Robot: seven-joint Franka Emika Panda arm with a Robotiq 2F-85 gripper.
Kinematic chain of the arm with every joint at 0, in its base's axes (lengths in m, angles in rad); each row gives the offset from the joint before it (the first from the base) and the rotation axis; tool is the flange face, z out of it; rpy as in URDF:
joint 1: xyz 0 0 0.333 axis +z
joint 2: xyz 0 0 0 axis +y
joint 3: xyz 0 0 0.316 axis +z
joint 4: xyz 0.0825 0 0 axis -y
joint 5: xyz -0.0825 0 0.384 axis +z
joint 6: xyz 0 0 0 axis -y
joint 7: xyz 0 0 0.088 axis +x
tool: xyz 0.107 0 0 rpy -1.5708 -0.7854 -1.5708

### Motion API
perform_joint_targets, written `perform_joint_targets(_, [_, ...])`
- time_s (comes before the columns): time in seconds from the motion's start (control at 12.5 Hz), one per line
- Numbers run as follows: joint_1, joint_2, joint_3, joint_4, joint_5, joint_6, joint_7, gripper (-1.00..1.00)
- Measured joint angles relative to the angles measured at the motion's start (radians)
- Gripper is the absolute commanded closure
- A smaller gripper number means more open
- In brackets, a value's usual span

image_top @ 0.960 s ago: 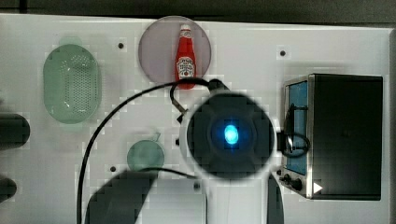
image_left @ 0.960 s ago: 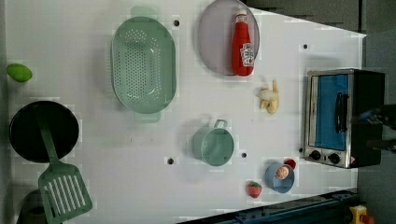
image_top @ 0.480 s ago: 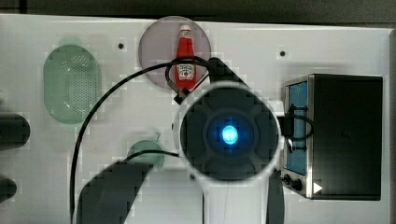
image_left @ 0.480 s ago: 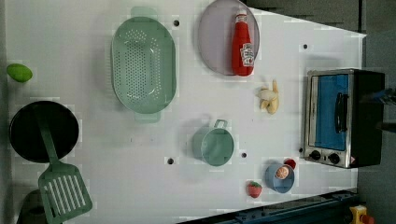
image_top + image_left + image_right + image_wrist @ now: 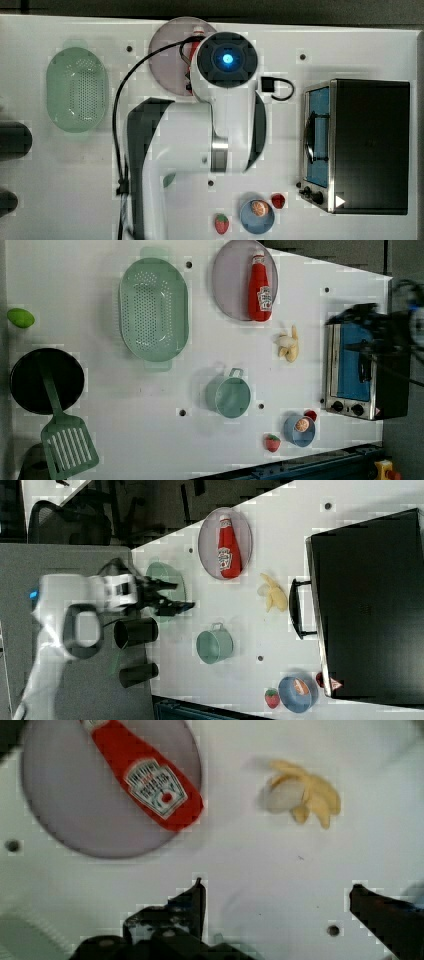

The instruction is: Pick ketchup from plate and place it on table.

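Ketchup, a slim red plastic bottle with a white cap, lies flat on the round mauve-grey matte plate, its base overhanging the rim at about 4 o'clock in the wrist view. Nearest the wrist camera, the black pincer hangs wide and empty over the white surface. Beyond, a peeled yellow banana lies near. Closing off-centre on the rounded bottle could roll it off the plate's edge.

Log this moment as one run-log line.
phase: approach | gripper: open, empty | slim red ketchup bottle: lying on round mauve-grey plate | white table: placement pending
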Motion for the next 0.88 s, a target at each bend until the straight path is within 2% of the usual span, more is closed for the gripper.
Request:
perform_joint_targets(0.4, [0.015, 0.21, 0.014, -0.005, 0.002, 0.213, -0.089, -1.0])
perform_joint_targets(0.88, [0.024, 0.416, 0.027, 0.11, -0.009, 0.281, -0.45, -1.0])
